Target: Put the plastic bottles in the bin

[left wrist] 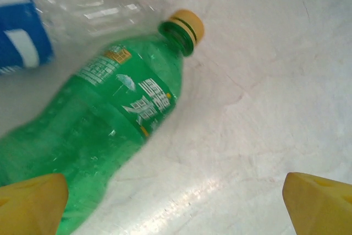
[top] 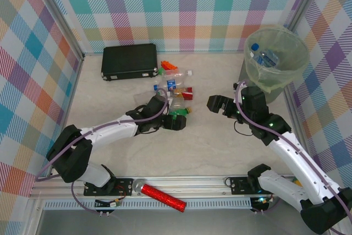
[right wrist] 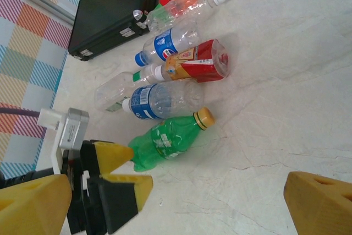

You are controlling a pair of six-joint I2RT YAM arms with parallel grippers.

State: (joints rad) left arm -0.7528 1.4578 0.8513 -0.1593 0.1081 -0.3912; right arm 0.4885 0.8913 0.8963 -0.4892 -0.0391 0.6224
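Clearly the left claw (top: pixel 177 121) is lined up for a pick. Its yellow fingers (left wrist: pixel 33 202) stand wide apart and hold nothing. The green bottle (left wrist: pixel 115 130) lies on its side just ahead of them, its fat lower body reaching in beside one finger and its orange cap (left wrist: pixel 188 24) pointing away from the claw. To do this well, I judge the claw should shift sideways until the body sits squarely between the fingers, sink close to the table, and close across the labelled middle rather than the tapering neck, because a light round bottle may roll or squirt out of an off-centre pinch. A clear bottle (left wrist: pixel 22 31) with a blue label lies just beyond the green one, so the fingers should stop short of it. The right claw (top: pixel 219 104), also wide and empty, hangs between the bottles and the bin (top: pixel 286 75).
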